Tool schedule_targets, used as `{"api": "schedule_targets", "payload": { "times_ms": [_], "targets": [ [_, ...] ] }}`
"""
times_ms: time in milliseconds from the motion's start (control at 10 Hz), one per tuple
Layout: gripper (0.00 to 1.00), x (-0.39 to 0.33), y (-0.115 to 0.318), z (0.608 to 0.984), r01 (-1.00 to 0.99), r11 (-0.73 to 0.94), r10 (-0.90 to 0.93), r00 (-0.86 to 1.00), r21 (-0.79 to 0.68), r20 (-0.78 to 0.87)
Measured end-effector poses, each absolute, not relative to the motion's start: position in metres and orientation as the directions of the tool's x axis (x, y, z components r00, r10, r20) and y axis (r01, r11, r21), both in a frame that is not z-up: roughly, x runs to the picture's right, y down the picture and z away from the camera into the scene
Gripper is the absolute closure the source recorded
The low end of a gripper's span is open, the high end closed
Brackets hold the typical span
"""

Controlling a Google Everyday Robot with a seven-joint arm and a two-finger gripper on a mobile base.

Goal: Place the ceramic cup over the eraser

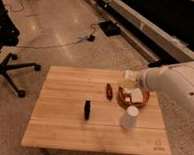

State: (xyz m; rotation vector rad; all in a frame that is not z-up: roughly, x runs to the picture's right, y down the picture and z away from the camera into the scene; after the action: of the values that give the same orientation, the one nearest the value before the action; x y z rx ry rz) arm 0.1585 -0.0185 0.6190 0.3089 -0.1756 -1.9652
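Note:
The ceramic cup [130, 117], small and white, stands upright on the wooden table [62, 129] toward the front right. To its left, near the table's middle, the eraser [87, 109] shows as a small black block, a clear gap away from the cup. My gripper [127, 81] hangs at the end of the white arm that enters from the right. It is above the far rim of the reddish-brown bowl, behind the cup and well above it. It is open and holds nothing.
A reddish-brown bowl [141, 101] with white blocks [137, 96] in it sits just behind the cup. A dark red oblong object [109, 91] lies left of the bowl. An office chair base [11, 68] stands on the floor at left, with cables [91, 37] beyond the table.

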Motion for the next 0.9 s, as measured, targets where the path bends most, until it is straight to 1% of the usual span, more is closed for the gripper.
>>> {"api": "schedule_targets", "payload": {
  "times_ms": [300, 500, 700, 900],
  "targets": [
    [0.33, 0.147, -0.004, 0.606, 0.877, -0.41, -0.912, -0.387, 0.25, -0.137],
    [0.33, 0.144, -0.007, 0.611, 0.873, -0.419, -0.908, -0.401, 0.248, -0.122],
    [0.33, 0.145, -0.005, 0.639, 0.86, -0.451, -0.889, -0.456, 0.238, -0.034],
    [0.33, 0.157, 0.006, 0.666, 0.859, -0.46, -0.876, -0.48, 0.225, 0.044]
  ]
}}
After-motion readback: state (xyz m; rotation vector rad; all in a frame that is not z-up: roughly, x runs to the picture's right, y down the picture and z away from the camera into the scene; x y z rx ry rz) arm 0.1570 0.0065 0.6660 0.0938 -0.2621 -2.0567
